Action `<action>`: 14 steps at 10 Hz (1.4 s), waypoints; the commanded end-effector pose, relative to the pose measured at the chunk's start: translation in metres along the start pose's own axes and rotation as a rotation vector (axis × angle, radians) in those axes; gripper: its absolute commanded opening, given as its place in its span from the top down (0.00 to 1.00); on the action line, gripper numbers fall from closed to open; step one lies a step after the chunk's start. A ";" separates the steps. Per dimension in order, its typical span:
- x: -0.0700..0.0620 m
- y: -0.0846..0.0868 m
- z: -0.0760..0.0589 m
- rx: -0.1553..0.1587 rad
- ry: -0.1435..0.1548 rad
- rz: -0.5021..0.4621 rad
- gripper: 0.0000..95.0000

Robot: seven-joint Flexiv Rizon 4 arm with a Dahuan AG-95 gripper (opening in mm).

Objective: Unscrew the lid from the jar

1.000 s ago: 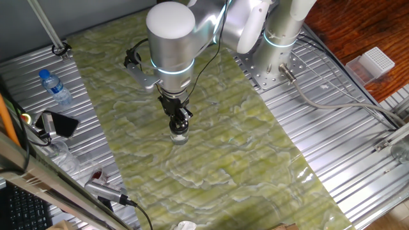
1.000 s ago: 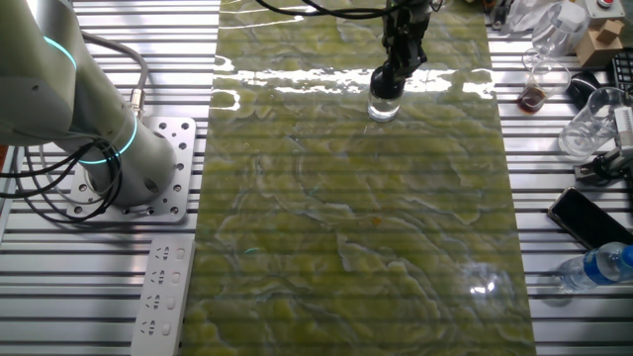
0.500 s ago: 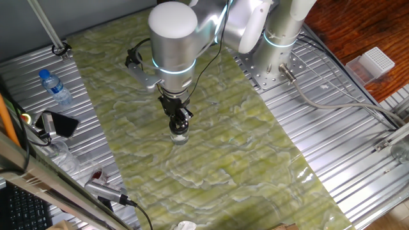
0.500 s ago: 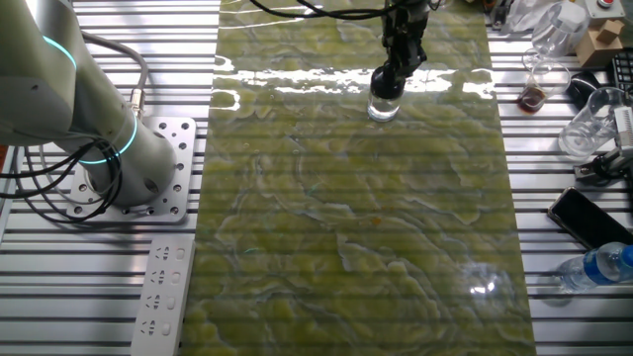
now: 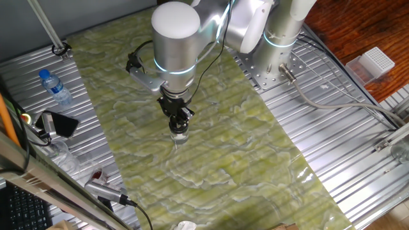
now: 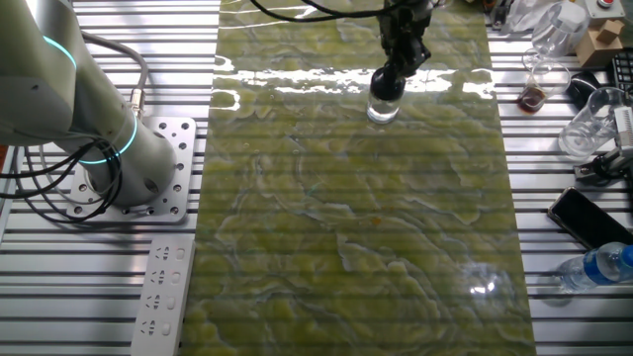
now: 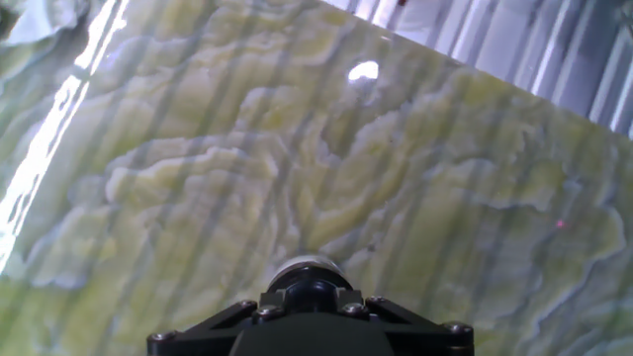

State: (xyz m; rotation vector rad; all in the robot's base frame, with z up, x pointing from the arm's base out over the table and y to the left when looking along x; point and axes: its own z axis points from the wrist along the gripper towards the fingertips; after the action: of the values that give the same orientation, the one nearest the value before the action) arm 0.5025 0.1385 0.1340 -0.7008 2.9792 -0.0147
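Note:
The small clear glass jar stands upright on the green marbled mat, a little back of its middle. My gripper points straight down onto it, fingers shut on the black lid, which they partly hide in one fixed view. In the other fixed view the jar sits under the gripper at the mat's far end. The hand view shows the glossy black lid as a dark dome held between the jaws at the bottom edge.
A water bottle with a blue cap and a black phone lie on the metal slats left of the mat. Glass cups stand at the side. The arm's base and a power strip flank the mat.
The wrist has turned a little about its vertical axis, with its cable bracket swinging right. The jar stays in the same spot.

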 end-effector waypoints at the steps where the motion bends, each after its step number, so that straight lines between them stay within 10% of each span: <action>1: 0.000 -0.001 0.000 0.002 0.002 -0.107 1.00; 14: 0.000 0.000 -0.003 0.010 -0.006 -0.612 1.00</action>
State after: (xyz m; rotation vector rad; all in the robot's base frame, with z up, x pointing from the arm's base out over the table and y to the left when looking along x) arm 0.5022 0.1374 0.1357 -1.5256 2.6506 -0.0628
